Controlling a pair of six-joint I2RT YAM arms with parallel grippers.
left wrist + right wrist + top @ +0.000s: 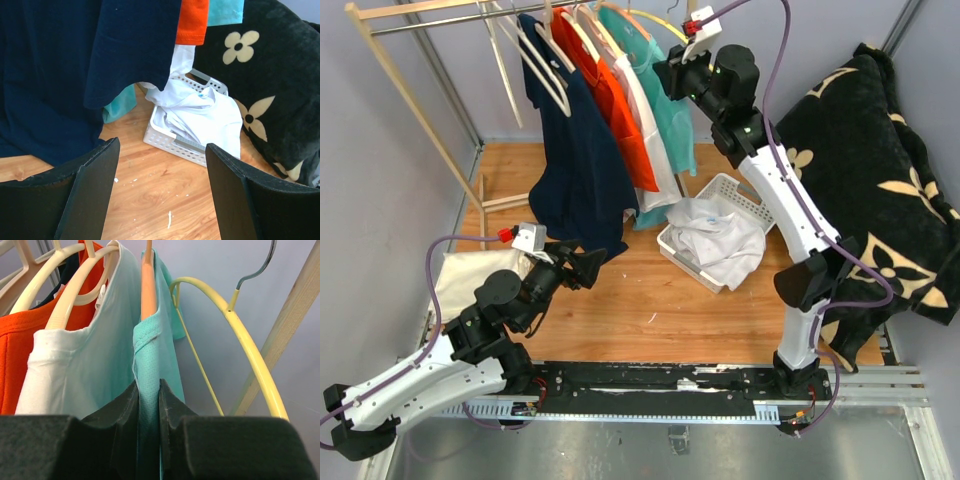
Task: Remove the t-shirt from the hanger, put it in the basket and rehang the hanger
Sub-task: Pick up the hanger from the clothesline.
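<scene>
A teal t-shirt (pixel 665 110) hangs on an orange hanger (pixel 147 280) at the right end of the rack, beside white (pixel 650 130), orange (pixel 615 105) and navy (pixel 575 160) shirts. My right gripper (pixel 148 390) is up at the rack and is shut on the teal t-shirt's (pixel 155 355) shoulder fabric just below the hanger. It also shows in the top view (pixel 672 72). My left gripper (pixel 592 266) is low over the wooden floor, below the navy shirt's hem, open and empty. Its fingers (pixel 92 187) frame bare wood.
A white basket (pixel 720 190) holding white cloth (pixel 715 235) sits on the wood right of centre. A black floral blanket (pixel 860 150) hangs at the right. An empty yellow hanger (pixel 240 325) is right of the teal shirt. The wooden rack leg (pixel 410 100) slants at left.
</scene>
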